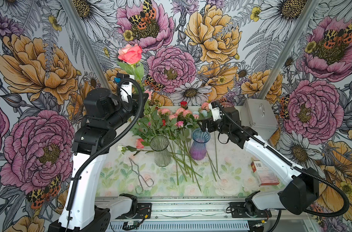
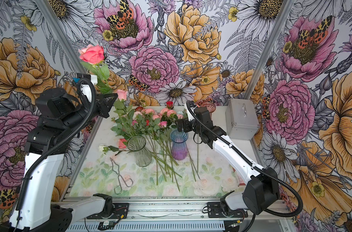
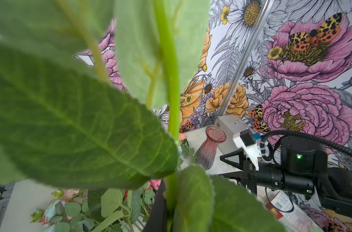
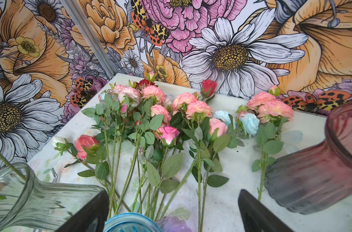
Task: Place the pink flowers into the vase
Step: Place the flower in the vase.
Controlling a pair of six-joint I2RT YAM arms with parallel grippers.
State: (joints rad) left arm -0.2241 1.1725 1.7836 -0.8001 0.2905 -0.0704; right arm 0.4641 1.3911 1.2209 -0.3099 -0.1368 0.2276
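One pink rose (image 1: 130, 53) stands clamped by its stem in the left jaws, stem end dipping into the clear vase (image 1: 161, 152) mid-desk. Next, probably lower and release. Meanwhile the right jaws gape, empty.

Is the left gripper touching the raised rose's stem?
Touching: the left wrist view shows the pink rose's stem pressed against a finger of the shut left gripper.

We see steel tongs (image 1: 140, 176) lying near-left on the floral mat (image 1: 115, 176). A silver case (image 1: 259, 115) stands far right, and a red-and-white carton (image 1: 264, 172) lies nearer on that side. A red rose (image 1: 183, 104) lies at the far edge, with pale blue blooms (image 4: 249, 123) to its right.
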